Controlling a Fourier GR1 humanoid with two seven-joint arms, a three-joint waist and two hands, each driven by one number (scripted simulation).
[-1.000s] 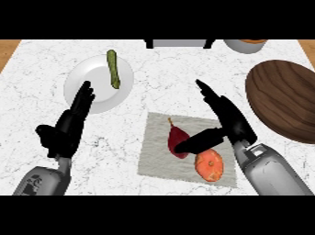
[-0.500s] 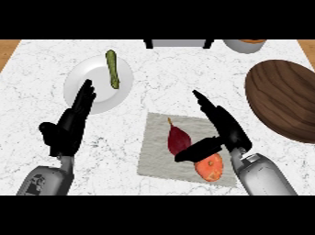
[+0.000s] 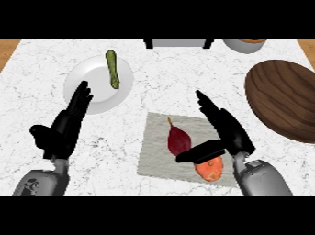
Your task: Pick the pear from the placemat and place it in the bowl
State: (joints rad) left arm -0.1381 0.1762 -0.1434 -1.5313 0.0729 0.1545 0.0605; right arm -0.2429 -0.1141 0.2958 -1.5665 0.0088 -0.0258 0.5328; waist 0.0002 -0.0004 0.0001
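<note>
Pear (image 3: 178,141) lies on placemat (image 3: 158,153) beside, perhaps touching, orange fruit (image 3: 209,169)

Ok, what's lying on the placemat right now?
On the placemat: a dark red pear with its stem pointing away, and an orange fruit nearer the robot. The right hand hangs over them, its thumb covering part of the orange fruit's top, so that part can't be seen.

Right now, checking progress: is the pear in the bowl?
No. The pear lies on the placemat beside the right hand, apart from the bowl.
</note>
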